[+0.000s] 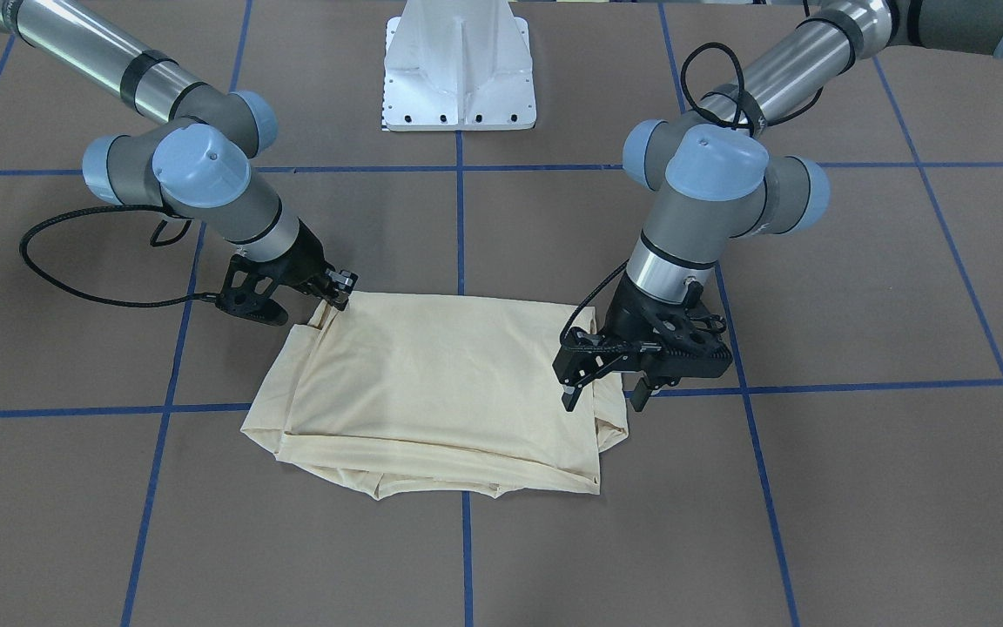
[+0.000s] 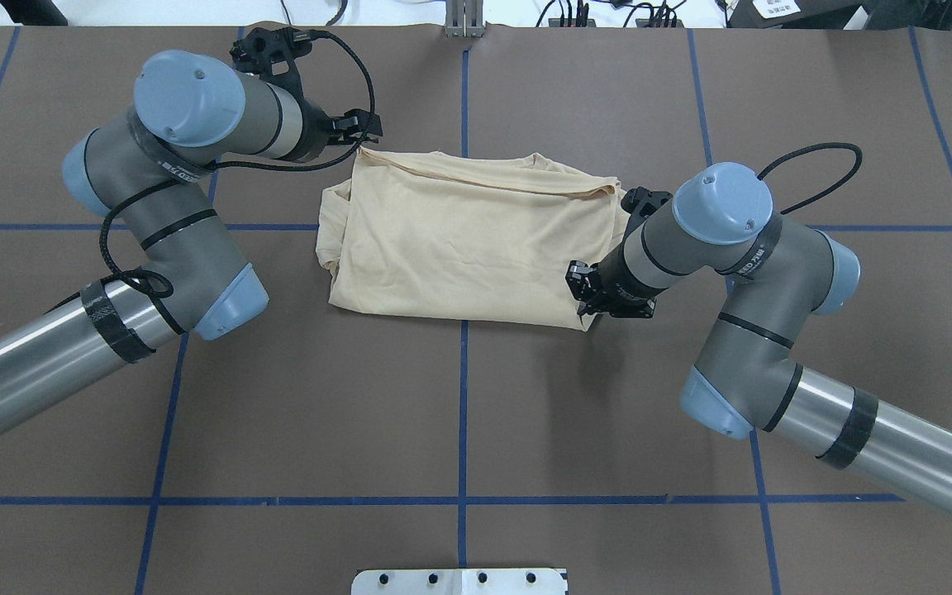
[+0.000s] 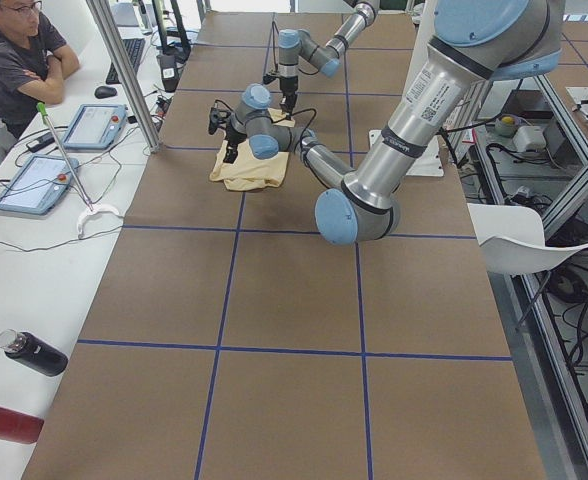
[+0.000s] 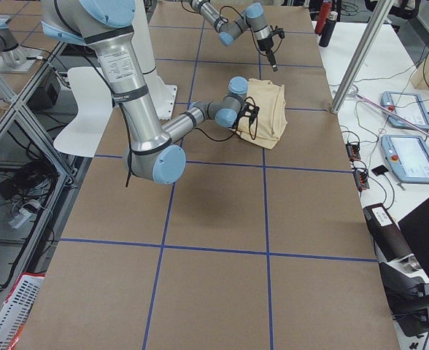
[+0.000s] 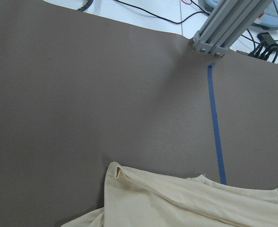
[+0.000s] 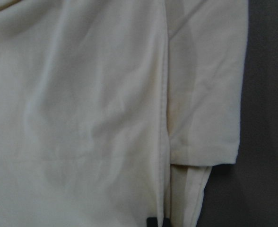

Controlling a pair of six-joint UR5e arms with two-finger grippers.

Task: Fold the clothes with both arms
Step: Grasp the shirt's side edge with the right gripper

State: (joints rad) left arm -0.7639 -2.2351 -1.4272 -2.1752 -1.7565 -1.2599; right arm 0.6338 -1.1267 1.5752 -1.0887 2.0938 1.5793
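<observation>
The clothes (image 1: 440,383) are one pale cream shirt, folded into a rough rectangle on the brown table, also seen from overhead (image 2: 468,240). No print shows. My left gripper (image 1: 606,399) is open, its fingers held well above the shirt at the corner far from the robot (image 2: 363,132). The left wrist view shows mostly bare table, with that shirt corner (image 5: 186,201) along the bottom, no fingers. My right gripper (image 1: 340,289) is shut on the shirt's corner nearest the robot (image 2: 585,304). In the right wrist view cloth (image 6: 82,118) fills the frame and a dark fingertip (image 6: 155,222) sits on a seam.
The white pedestal base (image 1: 460,70) stands behind the shirt. Blue tape lines (image 1: 465,557) grid the table. A metal post (image 5: 229,26) rises at the far table edge. A person (image 3: 19,60) sits at a side bench with tablets and bottles (image 3: 29,352).
</observation>
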